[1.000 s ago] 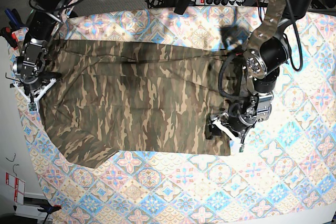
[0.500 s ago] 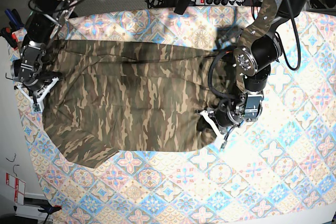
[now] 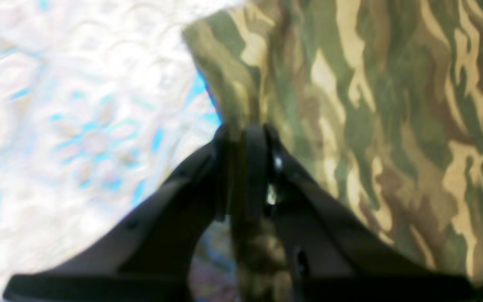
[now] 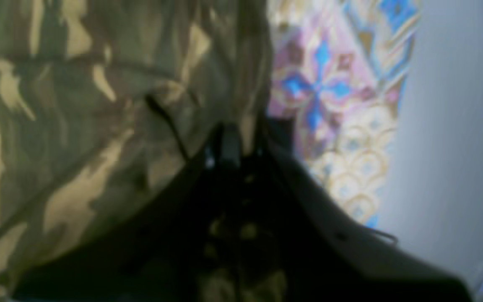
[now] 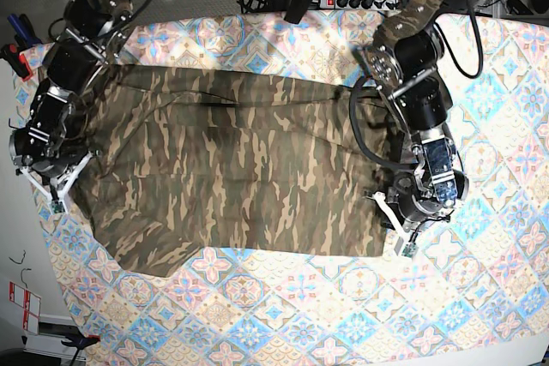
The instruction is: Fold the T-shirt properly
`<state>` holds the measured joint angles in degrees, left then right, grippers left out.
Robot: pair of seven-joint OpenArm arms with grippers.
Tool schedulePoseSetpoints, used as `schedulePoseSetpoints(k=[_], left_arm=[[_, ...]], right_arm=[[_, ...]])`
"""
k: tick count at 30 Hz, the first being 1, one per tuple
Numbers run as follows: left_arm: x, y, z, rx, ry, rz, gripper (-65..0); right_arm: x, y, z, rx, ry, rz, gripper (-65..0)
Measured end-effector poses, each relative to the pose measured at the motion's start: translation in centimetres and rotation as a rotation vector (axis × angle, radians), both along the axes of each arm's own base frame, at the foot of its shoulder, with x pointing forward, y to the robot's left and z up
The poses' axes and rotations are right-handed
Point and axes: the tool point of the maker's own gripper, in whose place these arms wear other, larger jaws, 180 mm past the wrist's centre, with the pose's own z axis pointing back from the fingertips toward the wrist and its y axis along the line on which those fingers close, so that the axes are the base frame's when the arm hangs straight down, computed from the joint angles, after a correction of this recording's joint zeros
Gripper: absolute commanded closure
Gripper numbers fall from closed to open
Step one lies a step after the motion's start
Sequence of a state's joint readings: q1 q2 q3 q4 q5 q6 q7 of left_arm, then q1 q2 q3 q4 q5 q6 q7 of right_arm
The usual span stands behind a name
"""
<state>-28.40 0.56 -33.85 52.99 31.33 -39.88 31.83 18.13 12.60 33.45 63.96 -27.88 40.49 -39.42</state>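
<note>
**Both grippers hold the shirt at its two ends**

You see the T-shirt (image 5: 232,169) lying spread on the tablecloth (image 5: 283,297), across the middle of the base view. Its camouflage cloth reaches from the arm on the view's left to the arm on the view's right. The cloth is mostly flat, with some long wrinkles that run across its upper half. The lower edge on the view's left comes out in a rounded flap.

Your left gripper (image 5: 396,227) is at the lower corner of the shirt on the view's right side. In the left wrist view, the left gripper (image 3: 245,138) has its two dark fingers (image 3: 255,167) pressed together on the edge of the T-shirt (image 3: 392,105), with a thin strip of cloth between them. So the jaws are clenched on the shirt's edge. Beside this edge you see the tablecloth (image 3: 78,105), pale and blurred.

Your right gripper (image 5: 53,188) is at the opposite end of the shirt, near the table's edge on the view's left. In the right wrist view the right gripper (image 4: 235,138) is also closed on the T-shirt (image 4: 78,105); the cloth gathers into folds where the fingers (image 4: 229,147) meet it. This picture is dark and not sharp, so the fingertips themselves are hard to see, but the cloth clearly goes between them. To the side of the fingers the tablecloth (image 4: 333,105) shows, and beyond it a plain grey surface (image 4: 455,126).

The two grippers are well apart, each at one end of the shirt.
</note>
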Motion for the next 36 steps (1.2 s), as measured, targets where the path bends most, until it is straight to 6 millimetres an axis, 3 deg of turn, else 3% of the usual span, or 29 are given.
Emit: schedulePoseSetpoints(k=[4,8,11,14,17,21,25,30,36], left_arm=[[-0.9,0.5,0.7,0.042,-0.016,0.01,-7.3],[-1.3,1.1,0.6,0.056,-0.007,0.021,-9.6],[0.3,1.2,2.0,0.053,-0.041,0.021,-22.2],[2.7,0.8,3.6,0.003,-0.123,0.015,-40.7],[3.4,-0.5,2.0,-0.1,-0.125,-0.011,-49.9],[0.7,-2.4,-3.2,-0.252,0.037,-0.028,-49.2],[1.9,-2.3,-2.0,-0.435,-0.059,0.081,-48.7],[1.4,-1.7,-2.7,-0.421,-0.054,0.096,-47.8],[0.0,-6.3,-4.0,-0.438,0.014,-0.009,-37.8]], right_arm=[[-1.1,-1.2,0.8,-0.054,0.046,-0.039,-1.5],[-1.5,-0.6,0.4,-0.049,0.048,-0.024,-1.5],[-1.7,-0.4,0.2,-0.046,0.054,-0.022,-1.5],[-1.8,-0.7,0.2,-0.052,0.055,-0.024,-1.5],[-2.9,-0.6,-0.6,-0.052,0.075,-0.02,-1.5],[-3.9,-0.4,-1.4,-0.049,0.105,-0.02,-1.5],[-3.8,-0.6,-1.2,-0.053,0.092,-0.018,-1.5],[-4.8,-0.4,-2.0,-0.052,0.112,-0.013,-1.5],[-4.4,-0.4,-1.8,-0.05,0.096,-0.01,-1.5]])
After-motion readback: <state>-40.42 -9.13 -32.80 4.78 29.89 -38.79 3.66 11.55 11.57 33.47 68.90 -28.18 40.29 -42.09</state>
